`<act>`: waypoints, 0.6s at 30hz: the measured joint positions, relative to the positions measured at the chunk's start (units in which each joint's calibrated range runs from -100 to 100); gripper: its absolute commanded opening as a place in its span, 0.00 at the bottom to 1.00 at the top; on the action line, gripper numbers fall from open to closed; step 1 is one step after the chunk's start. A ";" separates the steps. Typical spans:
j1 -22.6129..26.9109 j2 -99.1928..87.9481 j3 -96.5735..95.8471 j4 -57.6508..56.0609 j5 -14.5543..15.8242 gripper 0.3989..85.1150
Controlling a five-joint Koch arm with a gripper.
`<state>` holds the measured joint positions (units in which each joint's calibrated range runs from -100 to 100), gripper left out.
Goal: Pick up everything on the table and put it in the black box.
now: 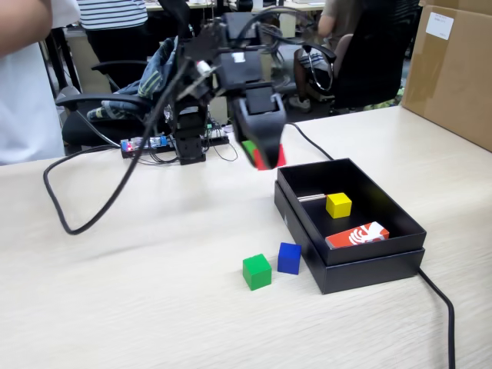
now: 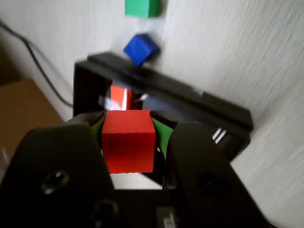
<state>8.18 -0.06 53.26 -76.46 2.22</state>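
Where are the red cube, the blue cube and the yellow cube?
red cube (image 2: 128, 141), wrist view, front face, held in the pincer.
blue cube (image 1: 289, 258), fixed view, front face.
yellow cube (image 1: 338, 205), fixed view, front face.

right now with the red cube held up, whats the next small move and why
Probably carry the red cube a little further over the black box before opening. The gripper has its jaws shut on the cube, in the air near the box's far corner, seemingly not yet over the inside. The yellow cube is already in; green and blue wait outside.
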 measured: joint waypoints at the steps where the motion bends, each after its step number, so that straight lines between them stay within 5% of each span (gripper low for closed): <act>1: 2.39 2.33 2.74 0.00 1.42 0.06; 13: 6.20 32.88 7.76 0.00 4.74 0.08; 18: 6.69 37.15 8.31 0.00 5.42 0.35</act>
<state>14.87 37.09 61.57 -76.46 7.64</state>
